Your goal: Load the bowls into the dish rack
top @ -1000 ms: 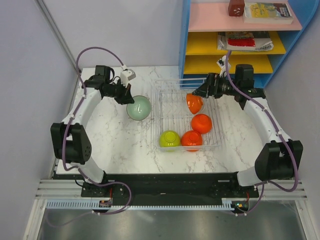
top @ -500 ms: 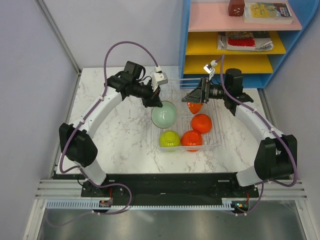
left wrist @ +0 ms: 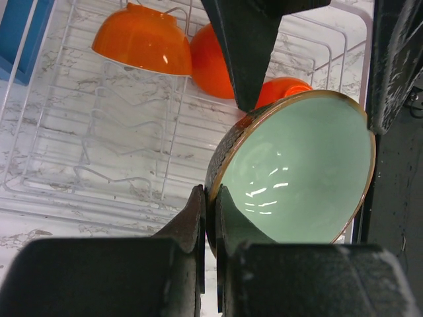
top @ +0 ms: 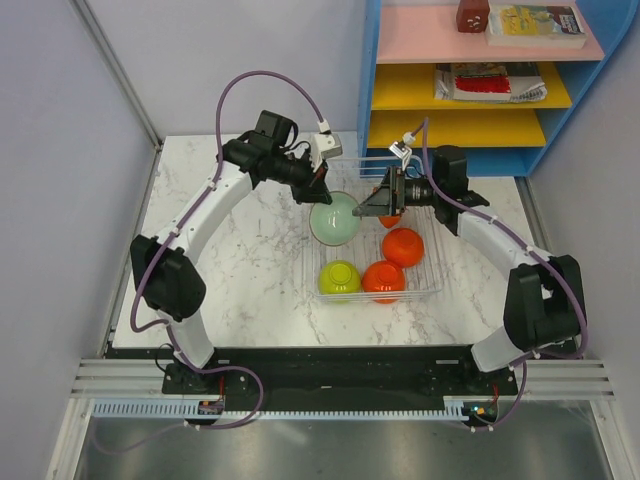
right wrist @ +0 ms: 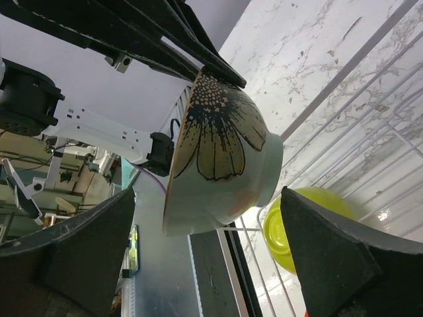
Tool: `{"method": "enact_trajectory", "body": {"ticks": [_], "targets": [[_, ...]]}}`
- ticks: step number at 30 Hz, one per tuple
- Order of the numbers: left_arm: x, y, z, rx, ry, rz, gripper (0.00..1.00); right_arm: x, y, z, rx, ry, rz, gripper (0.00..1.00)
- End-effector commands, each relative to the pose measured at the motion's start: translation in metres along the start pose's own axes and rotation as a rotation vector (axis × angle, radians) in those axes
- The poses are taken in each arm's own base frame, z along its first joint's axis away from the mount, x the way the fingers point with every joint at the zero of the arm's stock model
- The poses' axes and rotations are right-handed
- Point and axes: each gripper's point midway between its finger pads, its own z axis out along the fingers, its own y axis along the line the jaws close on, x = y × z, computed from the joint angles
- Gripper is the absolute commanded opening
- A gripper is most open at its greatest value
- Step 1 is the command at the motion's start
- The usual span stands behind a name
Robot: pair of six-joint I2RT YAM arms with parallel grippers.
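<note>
My left gripper (top: 322, 192) is shut on the rim of the pale sage-green bowl (top: 335, 220) and holds it tilted above the left side of the dish rack (top: 432, 205). The left wrist view shows the jaws (left wrist: 210, 195) pinching that rim, with the bowl's inside (left wrist: 297, 168) facing the camera. My right gripper (top: 368, 208) is open, with one finger on each side of this bowl (right wrist: 225, 148) and not touching it. Three orange-red bowls (top: 402, 246) (top: 382, 280) (top: 393, 212) and the yellow-green bowl (top: 339, 278) lie in the rack. The white bowl is out of view.
The blue shelf unit (top: 470, 90) with pink and yellow boards, books and papers stands just behind the rack. Grey walls close in the marble table (top: 240, 280) at the left and back. The rack's wire ribs (left wrist: 119, 152) lie below the held bowl.
My left arm has carried the sage-green bowl rightward from the table to over the rack. My right gripper has moved left from the back orange bowl to straddle the sage bowl.
</note>
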Motion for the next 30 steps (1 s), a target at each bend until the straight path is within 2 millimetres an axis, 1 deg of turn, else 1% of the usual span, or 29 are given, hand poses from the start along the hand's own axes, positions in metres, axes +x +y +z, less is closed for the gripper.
{"method": "enact_trajectory", "body": {"ticks": [1, 3, 6, 12, 14, 15, 17, 20, 26, 30], "targets": [[-0.036, -0.017, -0.010, 0.067, -0.101, 0.073, 0.02, 0.007, 0.005, 0.011, -0.067, 0.042, -0.044, 0.98], [-0.036, -0.017, -0.009, 0.070, -0.101, 0.076, 0.02, 0.010, 0.001, 0.014, -0.067, 0.052, -0.038, 0.98], [-0.038, -0.019, -0.011, 0.077, -0.107, 0.077, 0.02, 0.014, 0.000, 0.019, -0.077, 0.068, -0.032, 0.98], [-0.039, -0.023, -0.011, 0.086, -0.112, 0.080, 0.02, 0.012, 0.007, 0.022, -0.115, 0.070, -0.022, 0.98], [-0.037, -0.019, -0.009, 0.063, -0.099, 0.088, 0.02, 0.014, 0.009, 0.022, -0.123, 0.074, 0.004, 0.98], [-0.037, -0.018, -0.009, 0.048, -0.094, 0.096, 0.02, 0.012, 0.009, 0.023, -0.134, 0.066, -0.011, 0.98], [-0.032, -0.013, -0.006, 0.012, -0.080, 0.113, 0.02, 0.014, 0.009, 0.022, -0.142, 0.065, 0.038, 0.97], [-0.030, -0.009, -0.006, -0.029, -0.076, 0.131, 0.02, 0.015, 0.008, 0.023, -0.160, 0.067, 0.038, 0.96], [-0.033, -0.003, -0.010, -0.083, -0.084, 0.158, 0.02, 0.019, 0.005, 0.021, -0.166, 0.078, 0.040, 0.94], [-0.039, 0.004, -0.013, -0.117, -0.099, 0.177, 0.02, 0.021, 0.007, 0.019, -0.175, 0.086, 0.035, 0.93]]}}
